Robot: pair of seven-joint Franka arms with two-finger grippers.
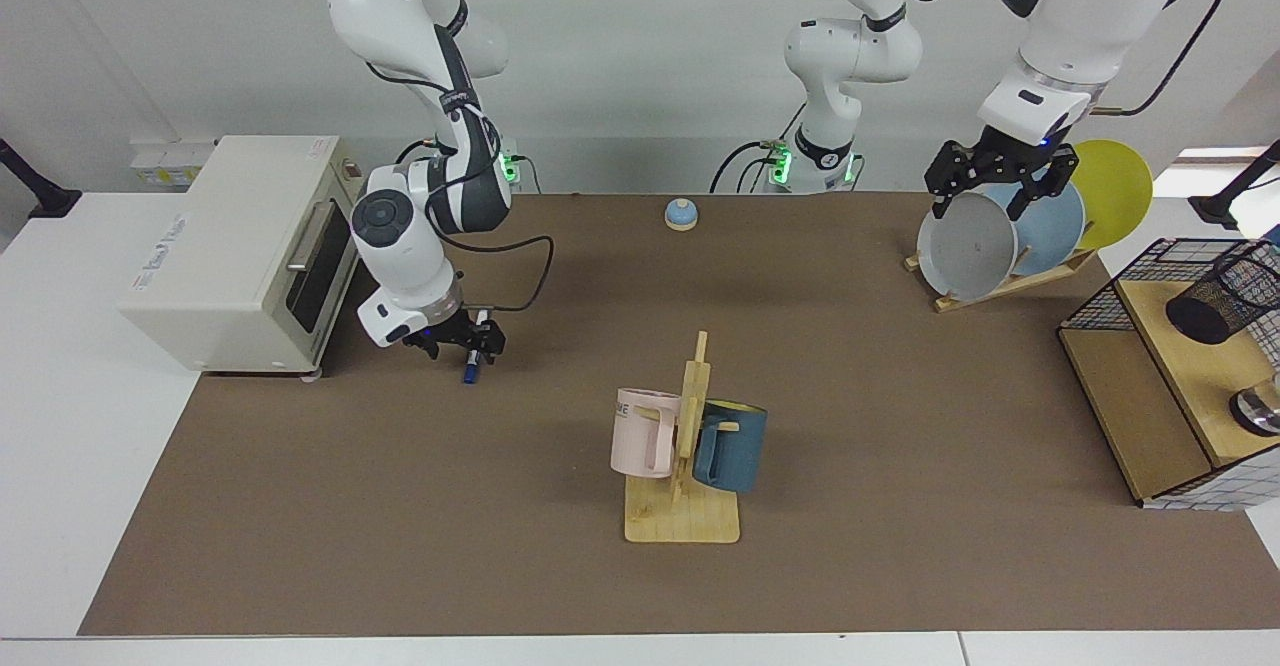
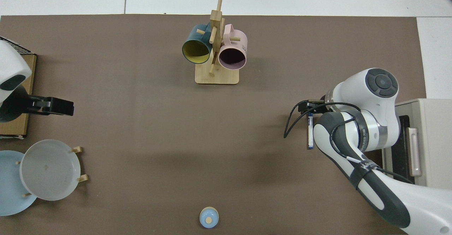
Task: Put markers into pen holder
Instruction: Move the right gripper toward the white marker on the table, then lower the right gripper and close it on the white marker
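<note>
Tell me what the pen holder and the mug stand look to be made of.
Pen holder: black metal mesh, likely painted; its see-through lattice wall shows this. Mug stand: pale, unpainted wood, possibly bamboo; its base shows slat lines, with matching pegs above.

White marker (image 2: 310, 133) with blue cap; black mesh pen holder (image 1: 1222, 294).

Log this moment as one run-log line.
right gripper: over white blue-capped marker on mat | left gripper: waiting by plates | black wire-mesh pen holder: empty
</note>
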